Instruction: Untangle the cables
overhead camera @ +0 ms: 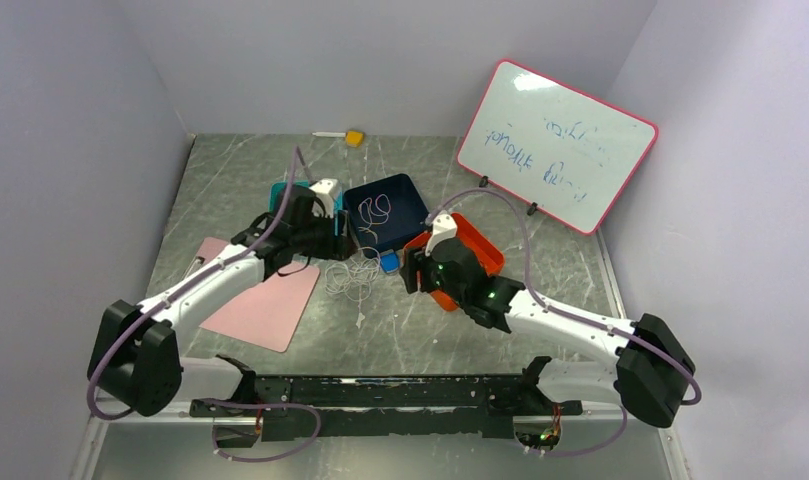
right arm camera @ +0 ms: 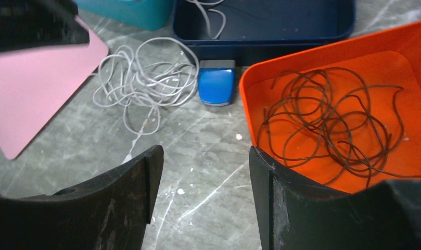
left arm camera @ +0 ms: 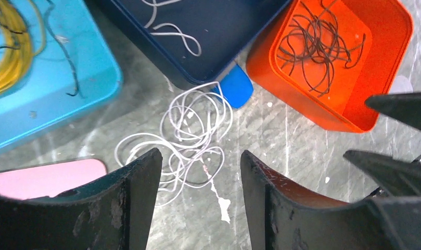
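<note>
Your left gripper (left arm camera: 200,165) and right gripper (right arm camera: 205,156) are hanging open, empty. White cables (left arm camera: 190,136) are lying tangled beside the navy bin (left arm camera: 239,28); you are probably lining up a single-strand pinch.

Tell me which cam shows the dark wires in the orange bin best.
Right wrist: the dark wires sprawl across the orange bin close up, loops distinct. Left wrist shows them smaller, top right. Top external: the right arm overlaps the bin, wires too small to see.

Blue scribbles on whiteboard (overhead camera: 557,146), seemingly illegible
</note>
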Action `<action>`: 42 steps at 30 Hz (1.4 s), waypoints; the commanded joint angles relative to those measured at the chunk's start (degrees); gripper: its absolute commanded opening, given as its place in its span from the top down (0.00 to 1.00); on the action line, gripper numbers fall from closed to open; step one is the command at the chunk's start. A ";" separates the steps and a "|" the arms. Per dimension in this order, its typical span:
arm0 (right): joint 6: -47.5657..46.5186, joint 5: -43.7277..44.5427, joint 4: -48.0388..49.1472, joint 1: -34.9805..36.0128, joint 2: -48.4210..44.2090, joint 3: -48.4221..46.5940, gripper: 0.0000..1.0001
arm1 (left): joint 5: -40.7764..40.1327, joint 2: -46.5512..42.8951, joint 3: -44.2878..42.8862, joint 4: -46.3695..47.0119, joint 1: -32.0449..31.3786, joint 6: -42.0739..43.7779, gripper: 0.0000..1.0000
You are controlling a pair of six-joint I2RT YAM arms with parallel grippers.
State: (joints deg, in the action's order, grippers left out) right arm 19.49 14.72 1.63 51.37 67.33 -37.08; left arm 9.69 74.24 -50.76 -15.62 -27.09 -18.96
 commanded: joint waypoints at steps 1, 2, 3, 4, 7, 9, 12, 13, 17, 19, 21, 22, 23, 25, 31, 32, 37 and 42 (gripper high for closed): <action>4.35 1.39 -2.14 -2.92 -1.88 0.43 0.35 | 0.01 3.47 1.42 5.97 -3.93 -1.00 0.39; 4.72 0.84 -2.23 -3.66 -2.31 0.81 0.35 | -0.56 4.83 1.28 6.29 -4.62 -0.91 0.39; 4.99 0.14 -2.18 -4.30 -2.78 1.17 0.35 | -1.38 6.18 0.82 6.42 -5.20 -0.90 0.40; 5.17 -0.65 -2.09 -4.82 -3.20 1.54 0.35 | -2.16 7.54 0.39 6.56 -5.83 -0.98 0.41; 5.29 -1.88 -2.16 -5.75 -3.99 2.24 0.35 | -5.03 10.78 -0.51 7.77 -7.19 -1.33 0.42; 5.14 -2.14 -2.30 -5.85 -4.21 2.28 0.35 | -7.32 12.64 -1.23 8.53 -8.03 -1.39 0.43; 4.87 -2.24 -2.83 -5.87 -4.51 2.04 0.35 | -10.30 15.36 -2.25 8.80 -8.94 -1.35 0.42; 4.66 -2.25 -2.93 -5.86 -4.64 2.02 0.35 | -11.07 16.26 -2.69 8.54 -9.35 -1.11 0.42; 4.43 -2.10 -3.37 -5.89 -5.09 2.22 0.35 | -14.25 20.12 -4.95 5.29 -11.98 -0.07 0.45; 4.50 -1.96 -3.43 -5.93 -5.50 2.55 0.35 | -14.20 20.72 -4.68 4.84 -13.63 -0.15 0.48; 4.54 -1.96 -3.26 -5.96 -5.66 2.77 0.35 | -12.93 20.62 -3.57 5.24 -14.99 -0.60 0.52; 4.59 -1.97 -3.22 -5.91 -5.64 2.72 0.35 | -12.23 20.52 -3.01 5.44 -15.47 -0.82 0.55; 4.57 -2.03 -3.21 -5.93 -5.61 2.72 0.35 | -11.68 20.44 -2.42 5.41 -15.91 -1.01 0.58; 4.49 -2.13 -3.21 -5.97 -5.55 2.65 0.35 | -11.01 20.07 -1.39 5.20 -16.92 -1.49 0.62; 4.17 -2.25 -3.03 -5.94 -5.28 2.77 0.35 | -8.84 16.20 2.30 4.13 -19.59 -4.45 0.69; 4.22 -2.24 -3.03 -5.95 -5.27 2.80 0.35 | -8.48 15.24 2.93 3.87 -20.10 -4.87 0.71; 4.47 -2.37 -2.61 -5.98 -5.15 3.11 0.36 | -7.67 10.60 5.27 2.35 -22.92 -6.59 0.75; 3.69 -4.10 -1.52 -5.98 -4.73 3.34 0.35 | -10.74 5.16 5.48 -0.01 -23.88 -8.21 0.68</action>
State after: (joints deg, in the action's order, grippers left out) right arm 23.88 12.16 -1.56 45.69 62.76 -34.59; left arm 0.19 83.85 -45.28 -13.34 -50.39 -24.88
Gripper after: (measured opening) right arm 0.646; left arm 0.278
